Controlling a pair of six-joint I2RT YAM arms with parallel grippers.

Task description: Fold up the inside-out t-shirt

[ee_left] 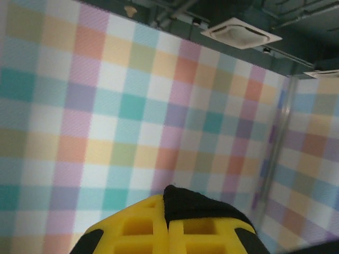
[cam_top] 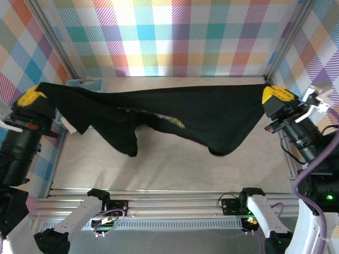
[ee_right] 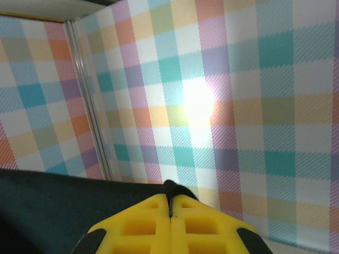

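The black t-shirt [cam_top: 212, 116] hangs stretched in the air across the workspace, sagging in the middle above the table, with a glimpse of pale print [cam_top: 175, 121] in its folds. My left gripper [cam_top: 33, 96] is shut on the shirt's left end, high at the left; black cloth [ee_left: 204, 206] bulges out over its yellow fingers [ee_left: 143, 227]. High at the right, my right gripper [cam_top: 271, 94] is shut on the right end of the shirt; a tuft of cloth [ee_right: 172, 188] pokes from between its yellow fingers [ee_right: 201, 225], and the shirt [ee_right: 53, 211] spreads off to the left.
A light-blue plastic basket [cam_top: 85, 82] stands at the back left, partly behind the shirt. Checkered walls close in the back and sides, with metal corner posts [cam_top: 58, 42]. A metal rail [cam_top: 175, 198] runs along the near table edge.
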